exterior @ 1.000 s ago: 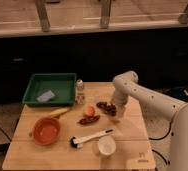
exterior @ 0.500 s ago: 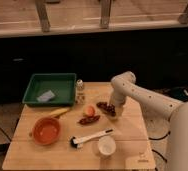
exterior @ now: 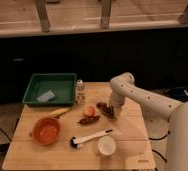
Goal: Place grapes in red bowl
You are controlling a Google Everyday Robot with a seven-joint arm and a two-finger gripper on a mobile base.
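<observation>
**The gripper point(exterior: 112, 106) is low over the grapes point(exterior: 105, 109).**
To grab well, it should come down on the middle of the bunch and squeeze softly, so no berry pops off. The grapes lie on the table point(exterior: 129, 137), right by the gripper. It is about a third open and closing, but I cannot tell if it holds them. The red bowl point(exterior: 46, 132) sits well apart, past the orange fruit point(exterior: 90, 110).

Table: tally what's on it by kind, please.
Dishes: 3 (red bowl, white cup, green tray)
Food: 4 (grapes, orange, brown item, yellow item)
Other: 3 (brush, bottle, grey item in tray)
Total: 10
Gripper at the grapes.
</observation>
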